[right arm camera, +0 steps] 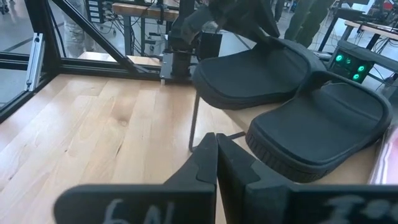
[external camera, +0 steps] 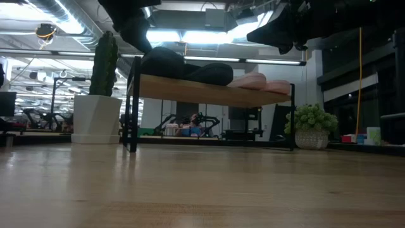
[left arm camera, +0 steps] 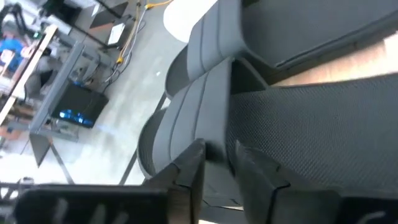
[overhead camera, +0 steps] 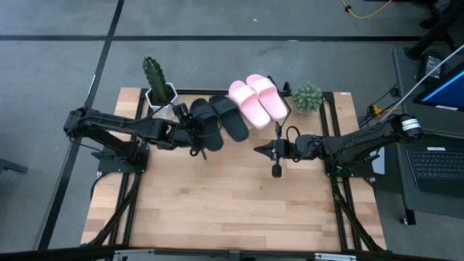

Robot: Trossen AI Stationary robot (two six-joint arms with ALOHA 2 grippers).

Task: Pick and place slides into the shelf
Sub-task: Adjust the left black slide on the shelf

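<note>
At eleven o'clock, left end effector (overhead camera: 197,133) pinches narrow over matte black open-toe slide (overhead camera: 205,122) on slanted light-wood shelf (external camera: 202,92); right end effector (overhead camera: 262,150) shut, empty, farther.

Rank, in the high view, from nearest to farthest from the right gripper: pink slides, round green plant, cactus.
From the right gripper:
1. Pink slides and round green plant, on the far side; too close to call.
2. Cactus, far-left corner.

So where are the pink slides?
In the high view, the pink slides lie on the shelf's right half, between the black slides and the round green plant.
</note>
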